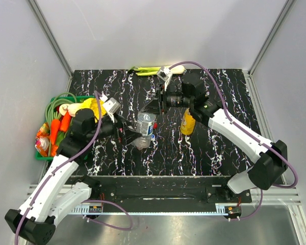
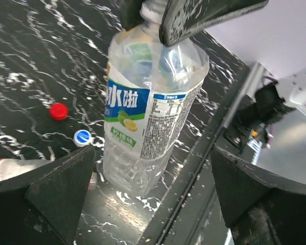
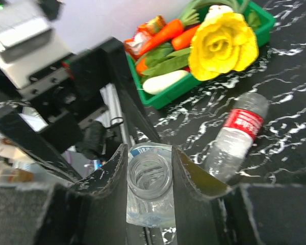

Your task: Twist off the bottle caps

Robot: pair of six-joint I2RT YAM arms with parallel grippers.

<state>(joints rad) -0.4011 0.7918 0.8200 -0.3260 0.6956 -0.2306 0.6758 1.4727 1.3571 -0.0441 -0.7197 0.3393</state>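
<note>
Right end effector (image 3: 149,171) clamped on uncapped neck of clear blue-green-labelled plastic bottle (image 2: 148,112). Left end effector (image 2: 153,186) spread wide, released, flanking bottle body. Seen on black marbled tabletop (image 2: 30,51) beside it: red round plastic cap (image 2: 58,111), white-blue round plastic cap (image 2: 82,137).

Lab robot cell, white panels (image 1: 168,30), aluminium frame (image 1: 49,35)

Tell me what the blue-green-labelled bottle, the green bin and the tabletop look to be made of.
The blue-green-labelled bottle: thin clear plastic, glossy; you can see through it and its wall shows creases. The green bin: opaque moulded plastic, smooth with a slight sheen. The tabletop: black with white veins, marble-look; whether it is real stone or a printed sheet cannot be told.
</note>
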